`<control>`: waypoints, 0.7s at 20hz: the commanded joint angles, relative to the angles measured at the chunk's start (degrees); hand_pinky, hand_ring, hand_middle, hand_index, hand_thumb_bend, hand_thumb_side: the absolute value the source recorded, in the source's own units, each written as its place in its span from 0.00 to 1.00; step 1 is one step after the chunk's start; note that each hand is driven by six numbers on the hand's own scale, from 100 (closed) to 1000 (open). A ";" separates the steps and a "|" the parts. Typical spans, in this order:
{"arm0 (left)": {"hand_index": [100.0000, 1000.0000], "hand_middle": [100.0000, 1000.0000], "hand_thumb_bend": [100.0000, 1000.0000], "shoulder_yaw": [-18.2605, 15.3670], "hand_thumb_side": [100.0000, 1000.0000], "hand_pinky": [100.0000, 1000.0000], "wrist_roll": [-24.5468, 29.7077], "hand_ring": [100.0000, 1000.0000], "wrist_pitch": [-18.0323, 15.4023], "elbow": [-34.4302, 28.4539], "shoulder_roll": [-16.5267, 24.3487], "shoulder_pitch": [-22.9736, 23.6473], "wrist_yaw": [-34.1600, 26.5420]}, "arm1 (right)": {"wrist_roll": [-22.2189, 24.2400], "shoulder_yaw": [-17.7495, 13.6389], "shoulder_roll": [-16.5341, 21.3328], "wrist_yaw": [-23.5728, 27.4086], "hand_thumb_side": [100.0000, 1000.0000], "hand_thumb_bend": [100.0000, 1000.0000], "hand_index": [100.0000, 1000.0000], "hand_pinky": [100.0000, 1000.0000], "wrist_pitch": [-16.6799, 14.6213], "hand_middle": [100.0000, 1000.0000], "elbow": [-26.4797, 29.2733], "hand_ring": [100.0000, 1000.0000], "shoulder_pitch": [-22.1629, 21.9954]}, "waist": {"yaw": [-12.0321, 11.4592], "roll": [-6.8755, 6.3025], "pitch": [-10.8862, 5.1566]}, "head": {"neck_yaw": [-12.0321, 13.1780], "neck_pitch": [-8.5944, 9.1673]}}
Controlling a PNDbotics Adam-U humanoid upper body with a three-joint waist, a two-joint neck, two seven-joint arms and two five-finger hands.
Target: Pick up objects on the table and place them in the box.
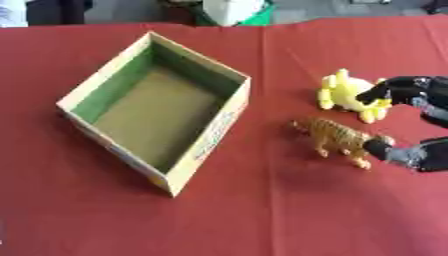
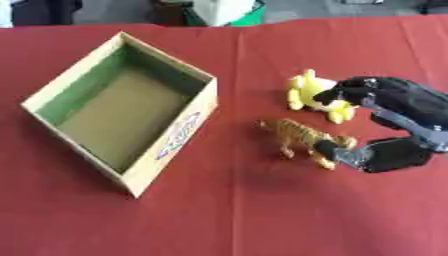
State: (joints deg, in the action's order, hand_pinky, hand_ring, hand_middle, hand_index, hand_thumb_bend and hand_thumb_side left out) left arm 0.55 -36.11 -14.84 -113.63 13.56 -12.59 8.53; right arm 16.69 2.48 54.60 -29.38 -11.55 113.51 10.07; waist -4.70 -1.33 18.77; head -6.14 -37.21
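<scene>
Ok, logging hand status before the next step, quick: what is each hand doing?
Left hand: not in view.
Right hand: open, fingers spread over the yellow toy, thumb by the tiger toy; holding nothing yet.

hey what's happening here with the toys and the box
The robot's right hand has reached in from the right to two toys on the red table. Its fingers hover above the yellow toy and its thumb sits at the head of the tiger figure. Neither looks lifted. The open cardboard box to the left holds nothing yet. The left hand is out of view.
</scene>
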 commanded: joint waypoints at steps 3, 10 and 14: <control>0.79 0.66 0.00 0.02 0.95 0.75 0.00 0.59 -0.09 -0.96 0.53 -0.58 -0.08 | 0.15 -0.74 1.49 -0.09 0.86 0.27 0.89 0.60 0.01 0.70 1.08 0.83 0.48 | -0.04 0.21 -0.78 | -0.09 0.29; 0.79 0.66 0.00 0.04 0.95 0.75 0.03 0.59 -0.09 -0.96 0.48 -0.59 -0.03 | 0.28 -0.41 1.74 -0.73 0.87 0.28 0.89 0.60 0.47 0.71 1.08 0.84 0.89 | -0.25 0.44 -0.60 | -0.21 0.57; 0.79 0.66 0.00 0.15 0.95 0.75 0.15 0.59 -0.06 -0.96 0.40 -0.57 -0.10 | 0.85 0.52 2.25 -2.38 0.90 0.40 0.88 0.61 1.37 0.72 1.08 0.87 2.20 | -0.41 0.60 -0.61 | -0.35 0.75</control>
State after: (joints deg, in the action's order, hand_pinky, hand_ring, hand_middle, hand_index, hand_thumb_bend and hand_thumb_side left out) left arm 0.58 -36.07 -14.84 -113.63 13.55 -12.61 8.53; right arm 17.45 3.27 54.70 -31.03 -10.51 113.51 11.67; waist -5.07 -0.92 19.06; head -6.29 -37.17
